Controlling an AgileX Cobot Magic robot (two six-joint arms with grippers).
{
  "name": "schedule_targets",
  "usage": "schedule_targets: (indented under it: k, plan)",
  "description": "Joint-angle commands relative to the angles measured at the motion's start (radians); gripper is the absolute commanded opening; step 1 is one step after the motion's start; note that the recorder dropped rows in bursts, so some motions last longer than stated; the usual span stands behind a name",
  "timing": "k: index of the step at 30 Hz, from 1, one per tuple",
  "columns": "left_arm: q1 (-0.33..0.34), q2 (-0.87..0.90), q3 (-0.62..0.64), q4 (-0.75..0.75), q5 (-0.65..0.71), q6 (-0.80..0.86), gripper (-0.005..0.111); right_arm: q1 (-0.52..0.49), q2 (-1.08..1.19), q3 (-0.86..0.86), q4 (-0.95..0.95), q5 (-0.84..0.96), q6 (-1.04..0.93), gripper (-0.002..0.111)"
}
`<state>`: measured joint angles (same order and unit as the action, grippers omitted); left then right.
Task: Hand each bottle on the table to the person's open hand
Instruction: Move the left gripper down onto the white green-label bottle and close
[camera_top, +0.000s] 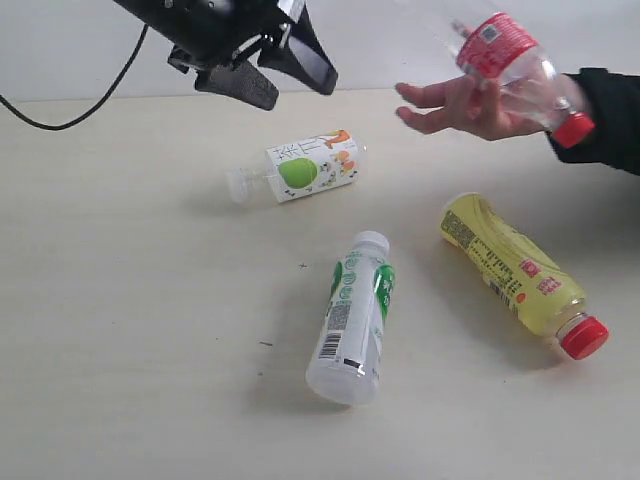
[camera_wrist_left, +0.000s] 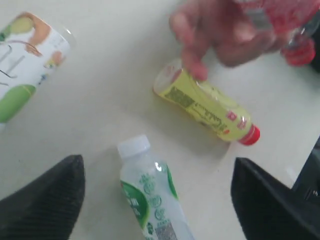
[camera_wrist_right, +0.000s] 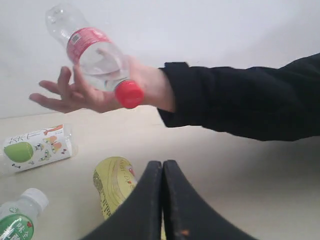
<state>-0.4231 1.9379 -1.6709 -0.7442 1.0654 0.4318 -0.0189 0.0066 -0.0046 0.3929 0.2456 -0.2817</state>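
The clear bottle with red cap and label (camera_top: 515, 70) (camera_wrist_right: 97, 55) (camera_wrist_left: 285, 22) rests in the person's open hand (camera_top: 455, 107) (camera_wrist_right: 95, 95) above the table's far right. Lying on the table (camera_top: 130, 330) are the small green-apple bottle (camera_top: 305, 166) (camera_wrist_left: 22, 70) (camera_wrist_right: 36, 145), the white green-label bottle (camera_top: 355, 315) (camera_wrist_left: 150, 195) (camera_wrist_right: 17, 217) and the yellow red-capped bottle (camera_top: 515, 270) (camera_wrist_left: 207, 107) (camera_wrist_right: 114, 186). My left gripper (camera_top: 285, 75) (camera_wrist_left: 157, 200) hangs open and empty above the table, left of the hand. My right gripper (camera_wrist_right: 163, 165) is shut on nothing; it is out of the exterior view.
A black sleeve (camera_top: 610, 115) (camera_wrist_right: 245, 100) reaches in from the right edge. A black cable (camera_top: 75, 105) loops down at the far left. A pale wall (camera_wrist_right: 200, 30) rises behind the table.
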Motion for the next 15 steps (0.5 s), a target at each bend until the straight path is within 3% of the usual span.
schedule_targets:
  k: [1, 6, 11, 15]
  plan:
    - [-0.072, -0.009, -0.007, 0.079, 0.081, 0.014, 0.063, -0.004, -0.007, 0.005, -0.001, -0.001, -0.003, 0.000]
    - [-0.192, -0.009, -0.003, 0.271, 0.115, -0.060, 0.064, -0.004, -0.007, 0.005, -0.001, -0.001, -0.003, 0.000]
    - [-0.346, -0.007, -0.003, 0.621, 0.110, -0.389, 0.064, -0.004, -0.007, 0.005, -0.001, -0.001, -0.003, 0.000]
    - [-0.418, -0.005, 0.001, 0.680, 0.102, -0.572, 0.064, -0.004, -0.007, 0.005, -0.001, -0.001, -0.003, 0.000]
